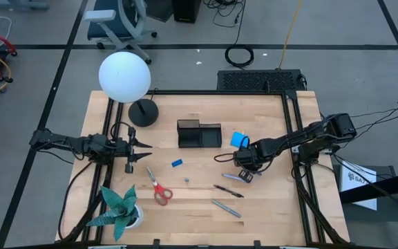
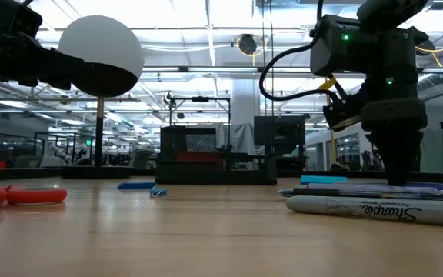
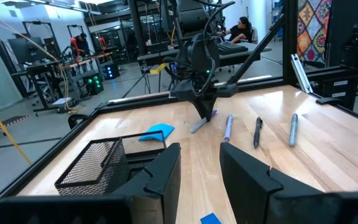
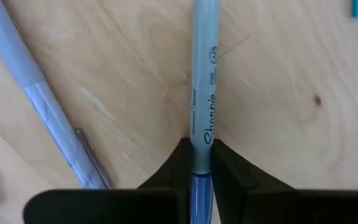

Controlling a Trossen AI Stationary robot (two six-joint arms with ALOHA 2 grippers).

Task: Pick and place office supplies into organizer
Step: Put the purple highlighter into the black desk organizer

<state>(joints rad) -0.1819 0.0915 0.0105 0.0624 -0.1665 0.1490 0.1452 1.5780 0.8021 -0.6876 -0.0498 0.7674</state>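
**Marker pinched near one end**

Right gripper (image 4: 202, 163) is clamped on the marker (image 4: 204, 81), lying on the table right of the organizer (image 1: 199, 134). Light, stiff, slick barrel; this off-centre hold may let it tilt. Left gripper (image 3: 199, 168) waits, part open.

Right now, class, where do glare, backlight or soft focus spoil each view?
Low view: bright ceiling lights backlight the right gripper into a silhouette; the scissors blur. High view: the lamp globe is blown out white. Right wrist view: the marker between the jaws stays sharp.
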